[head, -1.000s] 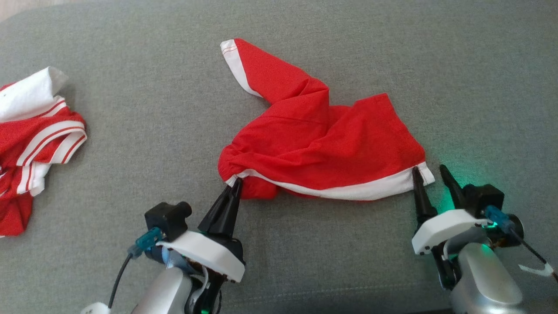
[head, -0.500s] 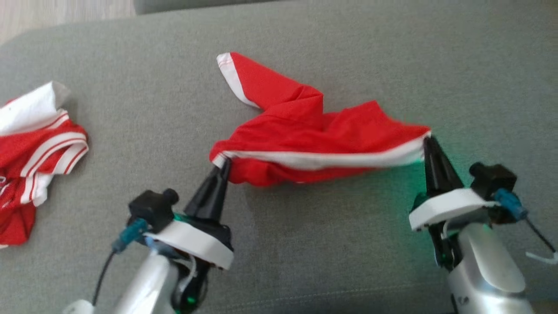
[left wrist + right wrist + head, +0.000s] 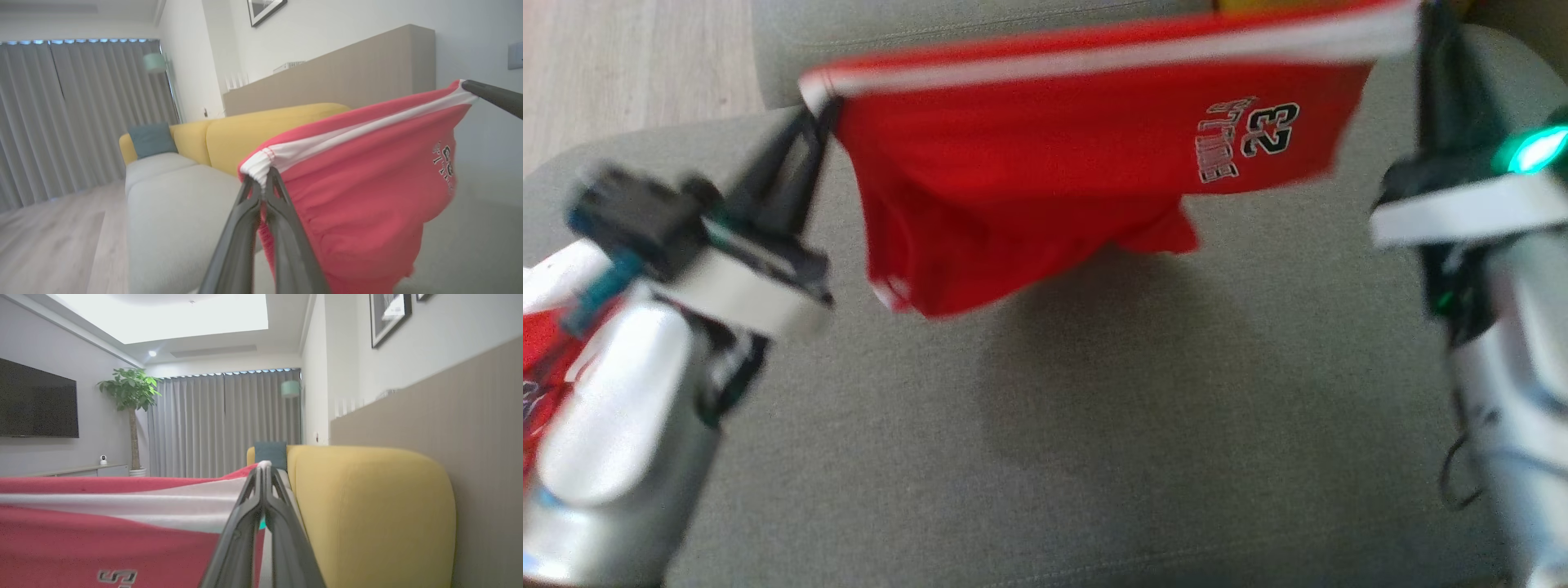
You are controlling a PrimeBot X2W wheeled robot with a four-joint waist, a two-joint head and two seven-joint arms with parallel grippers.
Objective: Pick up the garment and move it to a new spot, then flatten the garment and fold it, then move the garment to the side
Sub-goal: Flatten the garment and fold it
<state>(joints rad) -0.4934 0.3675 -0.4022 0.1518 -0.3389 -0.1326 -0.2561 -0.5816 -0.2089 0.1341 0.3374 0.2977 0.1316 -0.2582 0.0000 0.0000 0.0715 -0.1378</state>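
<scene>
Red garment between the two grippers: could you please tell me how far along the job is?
Done: the pick-up; the garment hangs above the grey cushion. In hand: the move, with the left gripper and right gripper jaws shut on its white waistband, stretching it taut. Left: laying it flat, folding it, moving it aside.

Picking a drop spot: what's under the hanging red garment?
Under the red garment lies grey cushion, darkened by its shadow. The cushion strip behind the hanging cloth is bare.
</scene>
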